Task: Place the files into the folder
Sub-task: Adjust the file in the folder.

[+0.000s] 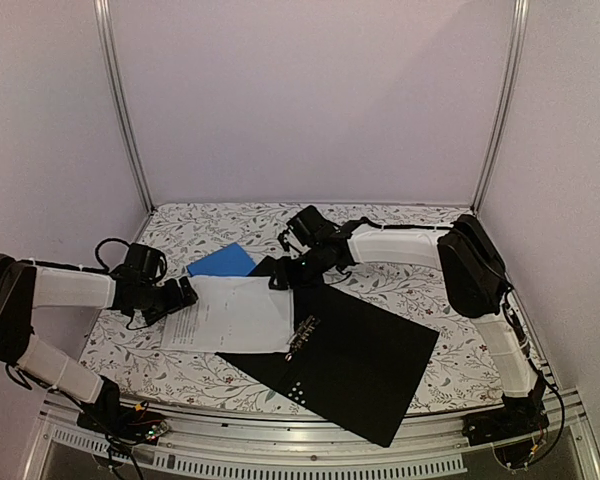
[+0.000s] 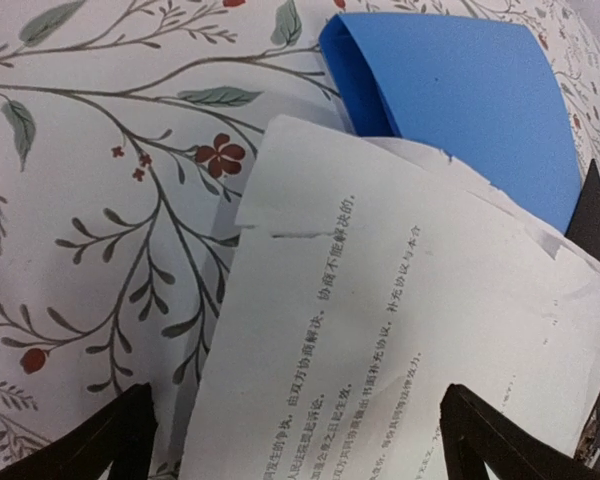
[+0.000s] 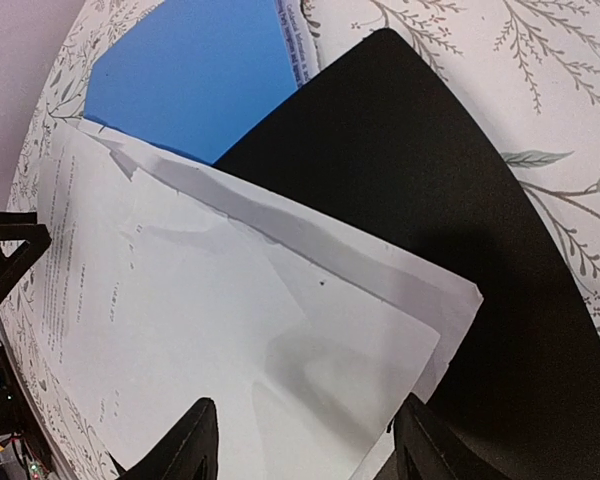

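I have the folder (image 1: 365, 360) lying open on the surface (image 1: 410, 285), black inside up. The files (image 1: 235, 315) rest partly on its left half, skewed against each other, and the rest overhangs the folder's left edge. My left end effector (image 1: 185, 297), spread wide, straddles the files' edge left of the folder. My right end effector (image 1: 280, 278), also parted and holding nothing, hovers over the folder's far corner. I judge it roughly half done: the sheets need sliding fully inside.

Files (image 1: 230, 315) partly atop left of folder (image 1: 370, 360)
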`<move>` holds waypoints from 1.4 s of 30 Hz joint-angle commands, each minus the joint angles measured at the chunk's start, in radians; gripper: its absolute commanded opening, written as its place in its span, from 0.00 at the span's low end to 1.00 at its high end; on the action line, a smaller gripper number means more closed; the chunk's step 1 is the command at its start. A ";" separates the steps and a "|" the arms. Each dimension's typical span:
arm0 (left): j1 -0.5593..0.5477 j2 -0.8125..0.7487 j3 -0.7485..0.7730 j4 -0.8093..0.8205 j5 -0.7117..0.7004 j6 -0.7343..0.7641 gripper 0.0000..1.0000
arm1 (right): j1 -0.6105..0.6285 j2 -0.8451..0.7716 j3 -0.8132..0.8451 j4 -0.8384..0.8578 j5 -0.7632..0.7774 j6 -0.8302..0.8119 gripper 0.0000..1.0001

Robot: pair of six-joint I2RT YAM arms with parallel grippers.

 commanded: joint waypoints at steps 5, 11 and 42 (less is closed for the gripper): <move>0.002 0.011 -0.016 0.031 0.048 0.014 0.99 | -0.005 0.044 0.050 0.013 0.027 -0.012 0.60; -0.001 0.016 -0.013 0.055 0.072 0.031 0.99 | -0.018 0.052 0.062 0.013 0.042 -0.009 0.60; -0.003 0.026 0.042 -0.025 0.020 0.089 1.00 | -0.027 0.013 -0.020 -0.055 0.066 -0.016 0.68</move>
